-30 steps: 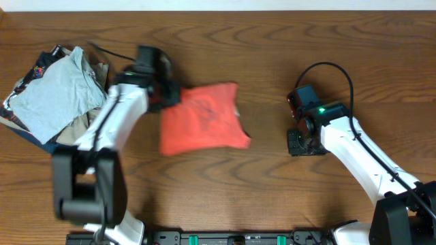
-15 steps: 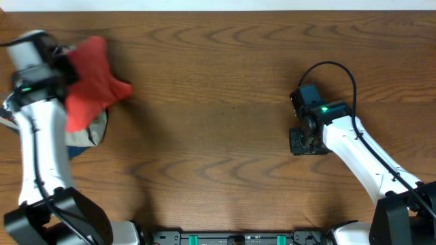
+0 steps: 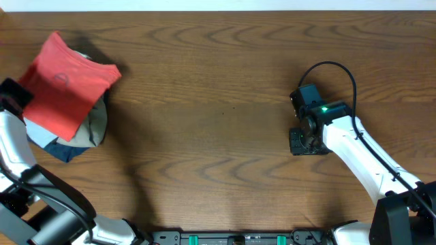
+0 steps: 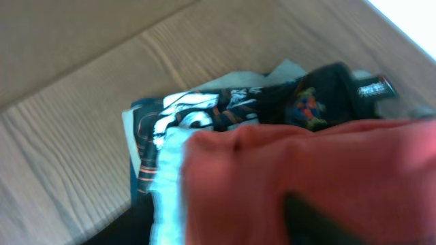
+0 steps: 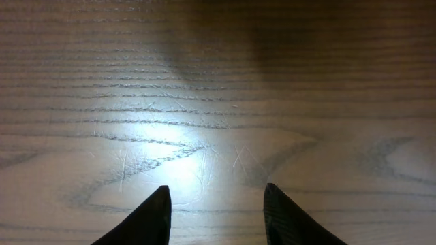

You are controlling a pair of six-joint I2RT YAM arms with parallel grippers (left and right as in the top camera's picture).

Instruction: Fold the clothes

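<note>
Brown wood-grain surface (image 3: 218,102). Far left: red-orange T-shirt (image 3: 65,92), folded, lies atop a pile of grey, tan and navy garments (image 3: 92,129). Left tool (image 3: 17,95) at shirt's left edge; wrist view blurred, jaws opening, holding nothing. Right tool (image 5: 216,211) well apart to the right, fingers spread, empty, over bare wood.

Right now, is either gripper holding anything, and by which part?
The right gripper is open over the table, holding nothing. The left gripper sits at the red-orange T-shirt's left edge; it is opening and holds nothing.
</note>
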